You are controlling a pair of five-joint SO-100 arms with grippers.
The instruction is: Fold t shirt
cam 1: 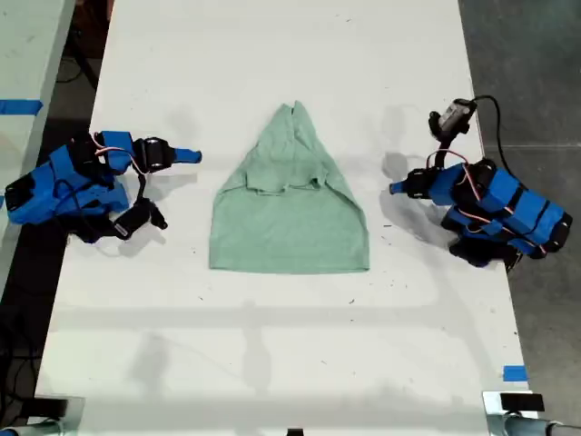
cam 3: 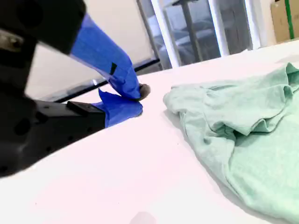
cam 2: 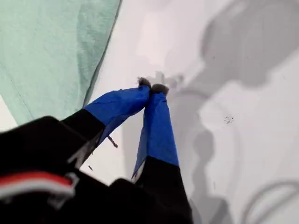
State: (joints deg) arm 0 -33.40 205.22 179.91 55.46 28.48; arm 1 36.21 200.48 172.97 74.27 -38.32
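Exterior view: the t shirt [cam 1: 289, 204] lies mid-frame on the white surface [cam 1: 272, 345], soft mint cloth bunched to a peak at its upper end, straight hem below. A blue arm sits at each side, both clear of it.

First wrist view: my first pincer [cam 2: 152, 87] is pressed together, empty, above bare surface just beside the cloth edge.

Second wrist view: my second pincer [cam 3: 138, 99] is pressed together too, near the wrinkled shirt, nothing between them.

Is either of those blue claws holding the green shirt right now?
No. The t shirt lies alone on the table, with both arms parked apart from it at the exterior view's sides.
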